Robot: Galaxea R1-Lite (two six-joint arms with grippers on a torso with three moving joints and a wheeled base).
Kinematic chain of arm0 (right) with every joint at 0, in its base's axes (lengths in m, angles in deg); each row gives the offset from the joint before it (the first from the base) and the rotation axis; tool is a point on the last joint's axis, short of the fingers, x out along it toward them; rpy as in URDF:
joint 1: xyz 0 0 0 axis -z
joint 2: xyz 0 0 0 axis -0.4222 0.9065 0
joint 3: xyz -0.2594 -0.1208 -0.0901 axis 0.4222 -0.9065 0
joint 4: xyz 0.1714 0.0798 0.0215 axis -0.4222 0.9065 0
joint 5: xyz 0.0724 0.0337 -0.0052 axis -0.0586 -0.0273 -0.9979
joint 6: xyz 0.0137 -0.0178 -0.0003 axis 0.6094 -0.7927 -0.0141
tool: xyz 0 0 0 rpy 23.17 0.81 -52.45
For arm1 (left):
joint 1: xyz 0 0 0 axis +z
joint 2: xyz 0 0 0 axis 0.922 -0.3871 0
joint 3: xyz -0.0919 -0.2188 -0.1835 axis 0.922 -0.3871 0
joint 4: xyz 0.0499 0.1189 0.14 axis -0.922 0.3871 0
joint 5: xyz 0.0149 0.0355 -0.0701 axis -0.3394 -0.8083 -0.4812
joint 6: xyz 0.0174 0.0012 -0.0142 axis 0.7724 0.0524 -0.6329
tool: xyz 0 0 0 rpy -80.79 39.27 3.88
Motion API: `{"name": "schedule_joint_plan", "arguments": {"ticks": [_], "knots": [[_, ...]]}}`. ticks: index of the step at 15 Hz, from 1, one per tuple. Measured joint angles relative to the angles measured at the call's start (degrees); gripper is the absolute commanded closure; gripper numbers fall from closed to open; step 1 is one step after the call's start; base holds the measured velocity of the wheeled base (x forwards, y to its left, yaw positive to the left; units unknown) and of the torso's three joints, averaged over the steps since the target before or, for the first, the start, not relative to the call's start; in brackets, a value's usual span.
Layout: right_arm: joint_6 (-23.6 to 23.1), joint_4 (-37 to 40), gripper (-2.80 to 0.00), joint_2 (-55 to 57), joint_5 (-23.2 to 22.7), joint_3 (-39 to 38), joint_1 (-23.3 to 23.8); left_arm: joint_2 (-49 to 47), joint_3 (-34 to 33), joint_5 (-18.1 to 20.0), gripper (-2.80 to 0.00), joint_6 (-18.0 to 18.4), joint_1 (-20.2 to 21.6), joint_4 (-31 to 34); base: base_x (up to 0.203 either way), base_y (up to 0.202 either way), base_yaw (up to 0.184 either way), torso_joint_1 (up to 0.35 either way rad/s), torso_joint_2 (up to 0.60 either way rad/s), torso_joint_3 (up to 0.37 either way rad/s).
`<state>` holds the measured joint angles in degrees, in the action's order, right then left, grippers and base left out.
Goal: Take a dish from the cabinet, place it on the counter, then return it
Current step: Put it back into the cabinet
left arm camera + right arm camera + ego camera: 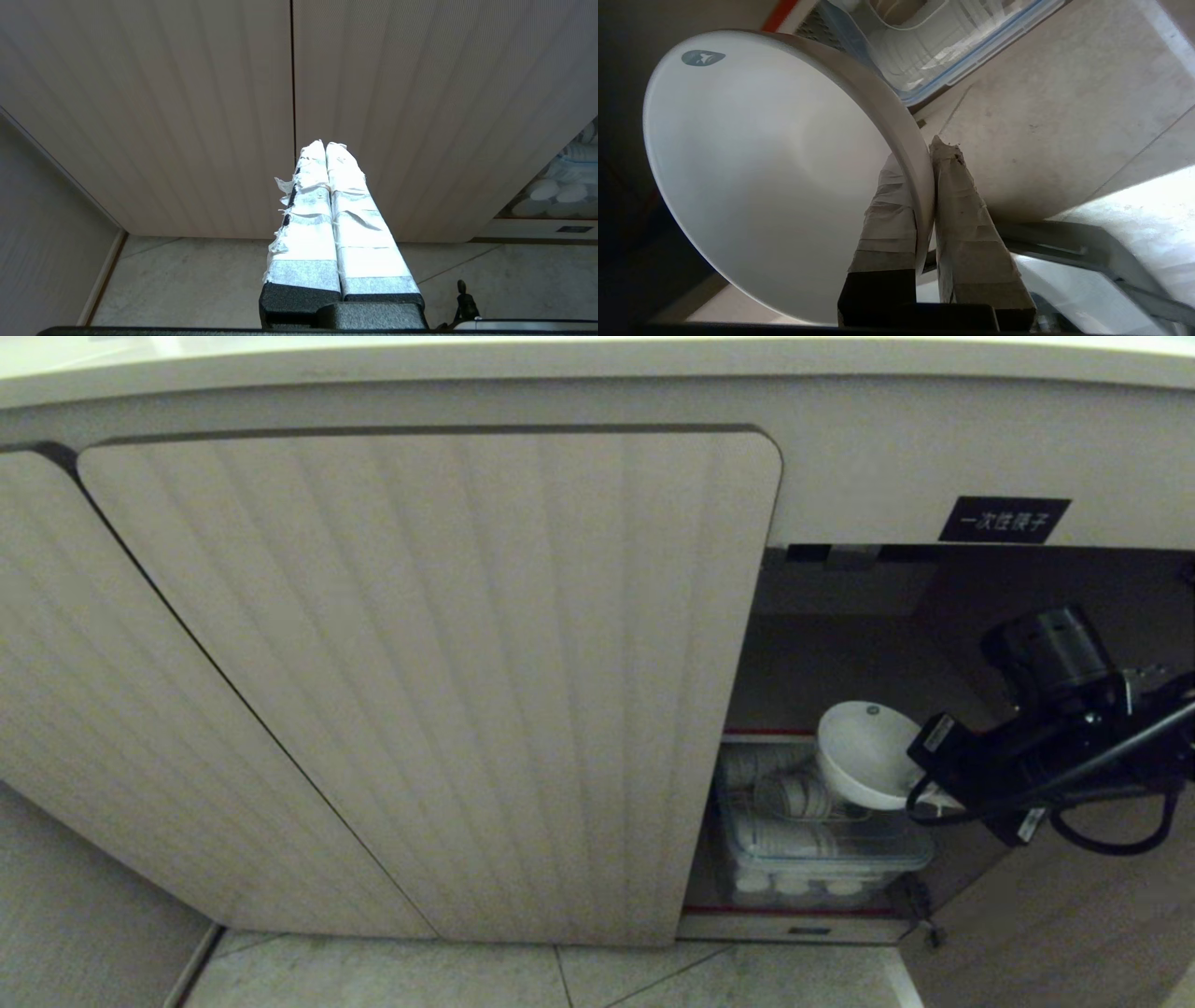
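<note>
The dish (864, 751), a small white bowl, hangs tilted on its side in the open right bay of the cabinet (840, 644), above the stored crockery. My right gripper (920, 786) reaches in from the right and is shut on the dish's rim. In the right wrist view one taped finger lies inside the dish (761, 172) and the other outside, where the right gripper (920, 154) pinches the rim. The left gripper (325, 145) is shut and empty, facing closed fluted doors. A strip of the counter (560, 359) shows along the top.
A clear lidded container (826, 849) of white dishes and a wire rack (794, 798) fill the shelf under the dish. A wide fluted door (429, 681) borders the opening on the left. A black label (1004, 519) sits above. Tiled floor (560, 980) lies below.
</note>
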<state>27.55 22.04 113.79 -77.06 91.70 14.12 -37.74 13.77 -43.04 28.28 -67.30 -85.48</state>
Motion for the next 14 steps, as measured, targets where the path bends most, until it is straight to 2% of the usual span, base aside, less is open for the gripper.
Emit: {"name": "schedule_joint_plan", "arguments": {"ticks": [3,14], "knots": [[2.1,0.2,0.00,0.2,0.0,1.2,0.5,0.0,0.0,0.0,0.00,0.0,0.0,0.0,0.000,0.000,0.000,0.000,0.00,0.000],[2.0,2.1,0.00,3.5,0.3,7.6,2.2,0.0,0.0,0.0,0.00,0.0,0.0,0.0,0.000,0.000,0.000,0.000,0.00,0.000]]}}
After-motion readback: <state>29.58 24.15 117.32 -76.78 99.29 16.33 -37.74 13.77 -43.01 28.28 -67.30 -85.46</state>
